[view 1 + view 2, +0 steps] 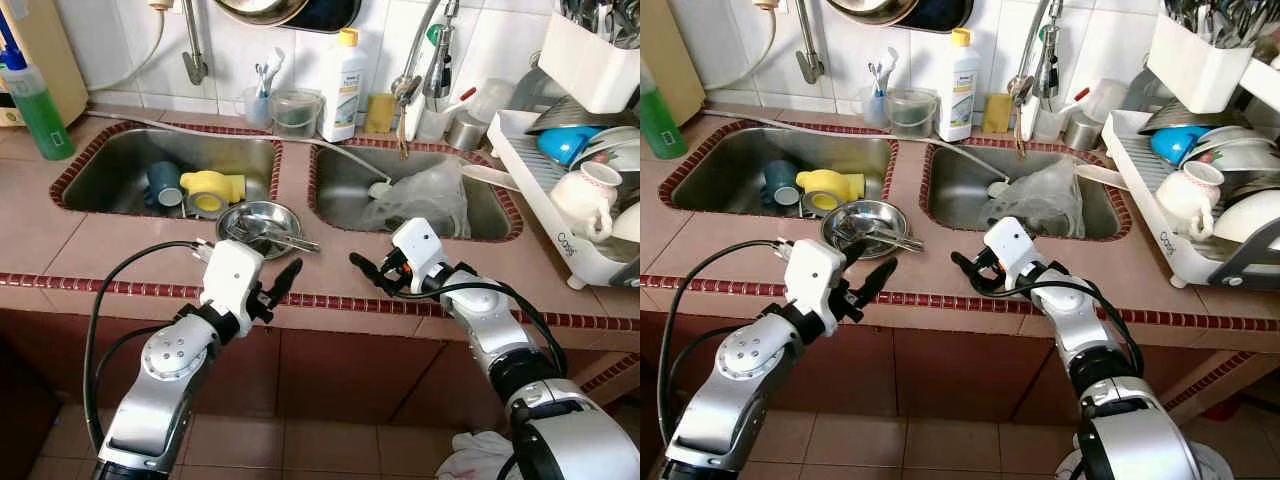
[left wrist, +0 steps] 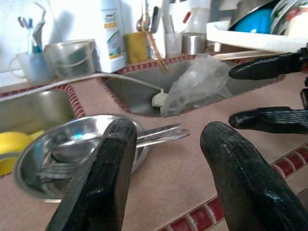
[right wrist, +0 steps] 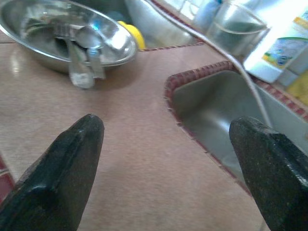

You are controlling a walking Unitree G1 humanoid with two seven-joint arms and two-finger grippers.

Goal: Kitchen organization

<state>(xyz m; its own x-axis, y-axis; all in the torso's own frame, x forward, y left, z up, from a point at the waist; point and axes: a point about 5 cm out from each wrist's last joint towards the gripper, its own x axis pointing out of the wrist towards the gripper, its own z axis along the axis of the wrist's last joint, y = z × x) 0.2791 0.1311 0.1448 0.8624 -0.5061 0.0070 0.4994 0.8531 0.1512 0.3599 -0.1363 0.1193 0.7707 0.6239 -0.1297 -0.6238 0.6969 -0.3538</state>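
Note:
A steel bowl (image 1: 255, 225) holding spoons and forks sits on the pink tiled counter (image 1: 120, 250), on the strip between two sinks. My left gripper (image 1: 282, 282) hovers over the counter's front edge just short of the bowl, open and holding nothing; the left wrist view looks past its fingers (image 2: 103, 168) at the bowl (image 2: 72, 154). My right gripper (image 1: 368, 268) is also open and bare. It hangs over the counter in front of the right sink (image 1: 345, 190), fingertips pointing left toward the bowl (image 3: 72, 33).
The left sink holds a yellow cup (image 1: 210, 190) and a dark blue cup (image 1: 163, 183). A crumpled clear plastic bag (image 1: 420, 200) lies in the right sink. A loaded white dish rack (image 1: 540, 170) stands at right. A green bottle (image 1: 35, 105) and a white detergent bottle (image 1: 343, 85) stand along the back.

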